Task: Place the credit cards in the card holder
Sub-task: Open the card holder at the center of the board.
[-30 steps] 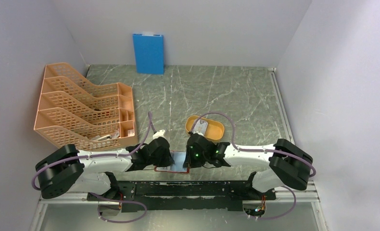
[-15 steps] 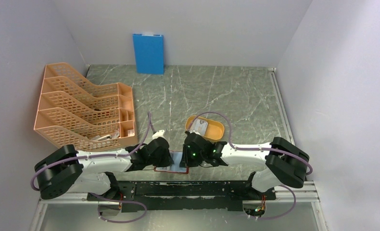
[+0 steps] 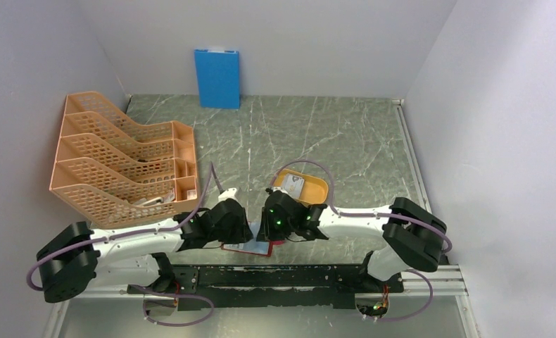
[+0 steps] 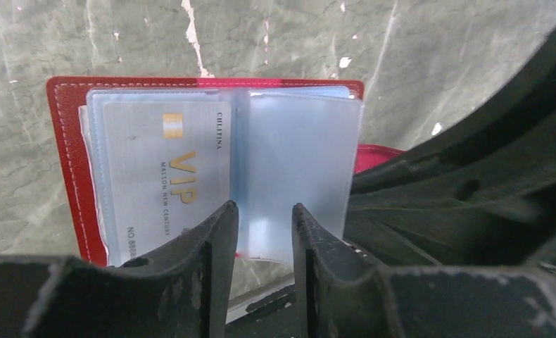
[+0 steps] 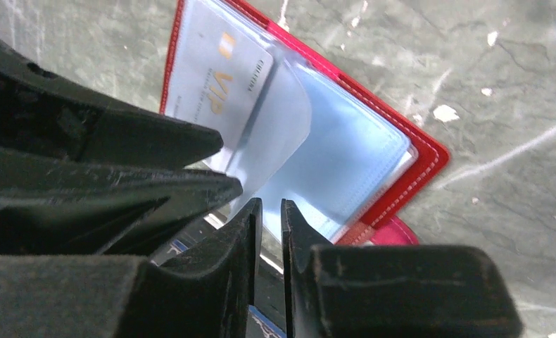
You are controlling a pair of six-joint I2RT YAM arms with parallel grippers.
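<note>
Both left tool (image 4: pixel 264 211), right tool (image 5: pixel 272 205) narrowly parted, grip unclear, stitched red card holder (image 4: pixel 64 148), glossy card (image 4: pixel 166 172)

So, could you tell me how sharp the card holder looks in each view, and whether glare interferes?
Left wrist: the card holder and the credit card with its VIP print are sharp, with soft white glare on the clear sleeve by the blurred left gripper. Right wrist: card holder sharp, right gripper out of focus. Top external: even light, card holder small, mostly hidden.
</note>
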